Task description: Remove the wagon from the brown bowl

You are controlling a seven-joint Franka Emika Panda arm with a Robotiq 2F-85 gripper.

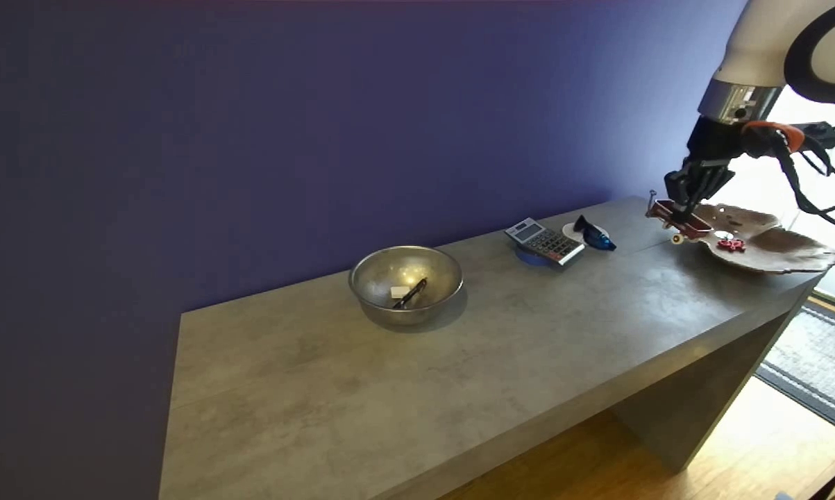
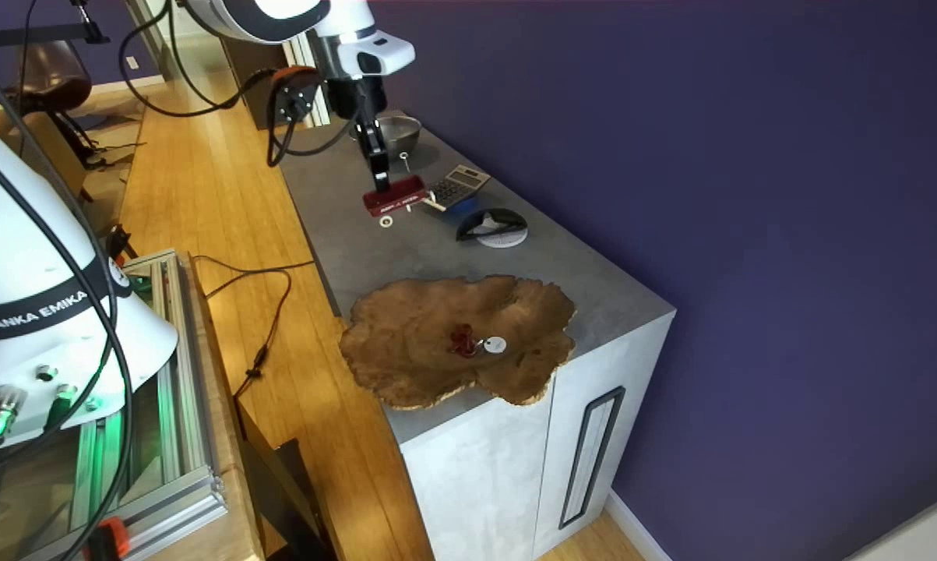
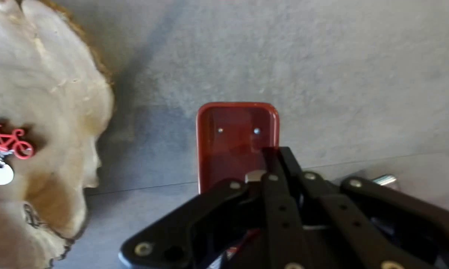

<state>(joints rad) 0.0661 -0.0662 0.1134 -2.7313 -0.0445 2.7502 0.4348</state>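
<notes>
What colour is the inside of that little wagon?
The wagon is dark red inside, clearest in the wrist view.

Grey tbl [image 1: 320,389] carries brn bowl [image 2: 413,335] & metal bowl [image 1: 405,318].

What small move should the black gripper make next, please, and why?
Perhaps lower the red toy wagon onto the grey tabletop: the black gripper holds it raised by one wall, and the wrist view shows it beside, not over, the wavy-rimmed brown bowl.
</notes>
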